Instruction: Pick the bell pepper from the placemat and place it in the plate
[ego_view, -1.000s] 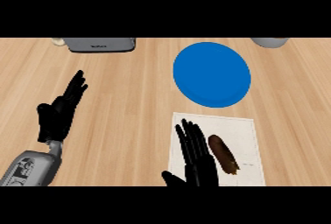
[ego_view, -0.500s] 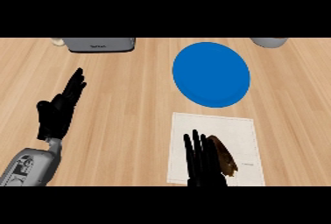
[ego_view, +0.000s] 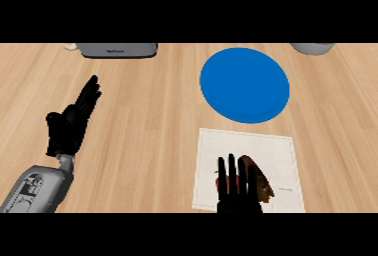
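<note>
1. We see the right hand (ego_view: 238, 192), black, with straight fingers pointing away from the body, entering from the lower edge of the head view. The fingers lie side by side, narrow, and curl round nothing.

2. Partly hidden by this hand lies the brown, elongated bell pepper (ego_view: 258, 176). The hand covers much of the pepper; we cannot tell whether the fingers touch it or hang above it.

3. Under both the hand and the pepper lies the white rectangular placemat (ego_view: 269, 146). The pepper rests in the near half of the mat, with bare mat beyond the fingertips.

4. Ahead of the fingertips, past the far edge of the placemat, we see the flat round blue plate (ego_view: 245, 84). It sits near the mat but apart from it, and nothing lies on it.

5. Well to the left of the right hand, the left hand (ego_view: 70, 122), black on a grey forearm, rests open over the light wooden counter (ego_view: 155, 130). Its fingers are straight, point away and slightly to the right, and hold nothing.

6. At the far edge of the counter, well ahead of the left hand, stands a grey box-shaped appliance (ego_view: 118, 49).

7. Far ahead of the right hand and to its right, a pale round vessel (ego_view: 311, 47) shows only in part.
</note>
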